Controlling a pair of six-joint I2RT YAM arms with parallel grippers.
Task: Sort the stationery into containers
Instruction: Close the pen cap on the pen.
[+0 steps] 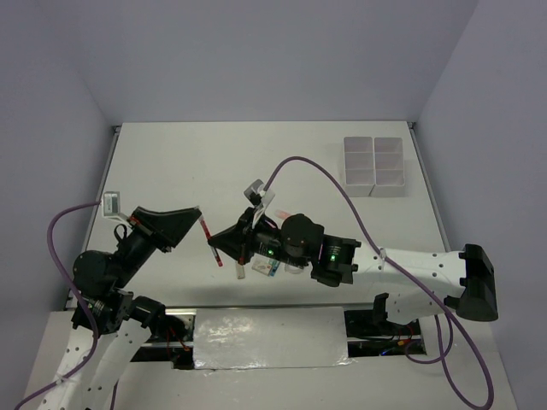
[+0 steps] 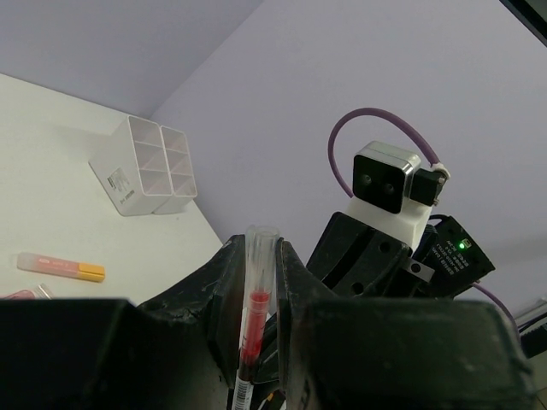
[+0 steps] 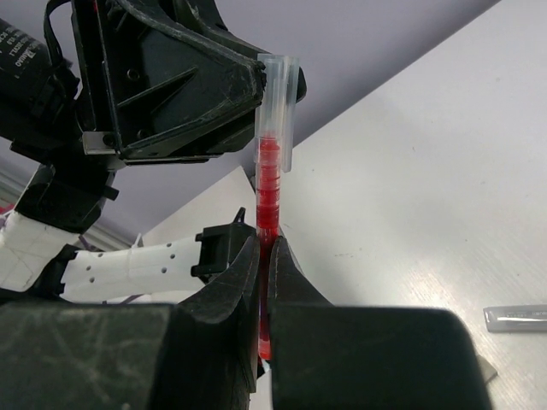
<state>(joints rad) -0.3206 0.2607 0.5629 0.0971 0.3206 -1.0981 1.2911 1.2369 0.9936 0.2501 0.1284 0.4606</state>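
Since the table (image 1: 214, 162) puts the trays (image 1: 373, 166) far off in the upper right of the top view, on my right arm's side, I judge this to be a handover. Both my grippers meet left of centre, about halfway down in that view. My left gripper (image 1: 197, 219) is clenched around the upper part of the pen (image 1: 211, 242), and my right gripper (image 1: 224, 248) pinches it lower down, so it is held between the two. The pen is thin, with a clear tip and red showing inside.
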